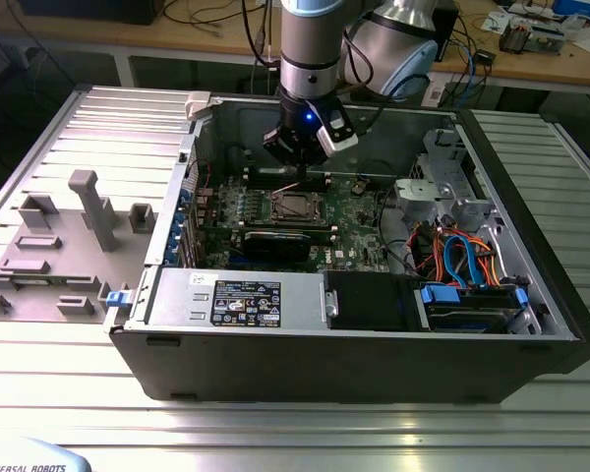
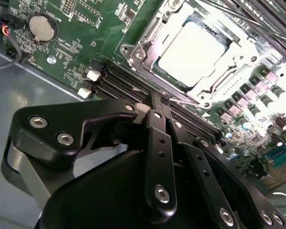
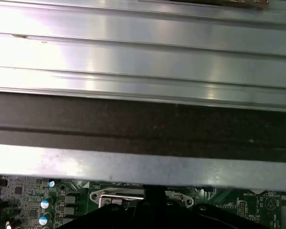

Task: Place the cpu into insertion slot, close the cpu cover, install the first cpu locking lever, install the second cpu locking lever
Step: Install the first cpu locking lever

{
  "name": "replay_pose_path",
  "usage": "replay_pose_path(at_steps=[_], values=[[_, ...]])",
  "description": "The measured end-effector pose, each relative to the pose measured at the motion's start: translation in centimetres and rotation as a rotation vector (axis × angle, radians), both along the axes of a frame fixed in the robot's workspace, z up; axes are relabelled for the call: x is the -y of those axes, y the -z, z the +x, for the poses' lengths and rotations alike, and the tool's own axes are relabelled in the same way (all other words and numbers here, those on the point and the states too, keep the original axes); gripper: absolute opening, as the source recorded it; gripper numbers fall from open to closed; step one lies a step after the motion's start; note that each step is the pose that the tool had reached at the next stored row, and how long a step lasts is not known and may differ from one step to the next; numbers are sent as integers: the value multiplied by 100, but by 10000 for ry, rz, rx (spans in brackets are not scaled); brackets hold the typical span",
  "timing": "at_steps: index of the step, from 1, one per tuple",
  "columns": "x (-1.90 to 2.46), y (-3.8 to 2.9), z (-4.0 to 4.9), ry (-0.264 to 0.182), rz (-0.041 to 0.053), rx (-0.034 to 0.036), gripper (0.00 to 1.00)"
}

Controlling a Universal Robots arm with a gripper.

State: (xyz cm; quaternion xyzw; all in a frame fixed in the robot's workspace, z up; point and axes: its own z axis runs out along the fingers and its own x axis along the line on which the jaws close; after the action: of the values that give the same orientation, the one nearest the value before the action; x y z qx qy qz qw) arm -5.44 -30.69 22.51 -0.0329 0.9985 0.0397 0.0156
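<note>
The cpu lies flat in the insertion slot, its pale metal top glaring under the light. The cpu cover lies down around it as a silvery frame, with the chip showing through its window. In the exterior view the slot sits mid-motherboard inside the open case. My gripper hangs just behind it. In the second wrist view the gripper is shut, its black fingertips meeting at the socket's near edge beside a thin metal lever. I cannot tell whether they touch the lever.
Black memory slots run beside the socket, and a coin battery sits further off. A long black expansion card, the power supply and a drive bay with blue cables fill the case. Grey fixtures stand on the table at the exterior view's left.
</note>
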Motion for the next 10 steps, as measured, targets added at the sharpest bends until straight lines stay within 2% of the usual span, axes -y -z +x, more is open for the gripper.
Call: replay_pose_path(at_steps=[6, 10], values=[[0, 62, 56, 2, -1, -6, 11], [0, 112, 63, 3, 0, -14, 11]])
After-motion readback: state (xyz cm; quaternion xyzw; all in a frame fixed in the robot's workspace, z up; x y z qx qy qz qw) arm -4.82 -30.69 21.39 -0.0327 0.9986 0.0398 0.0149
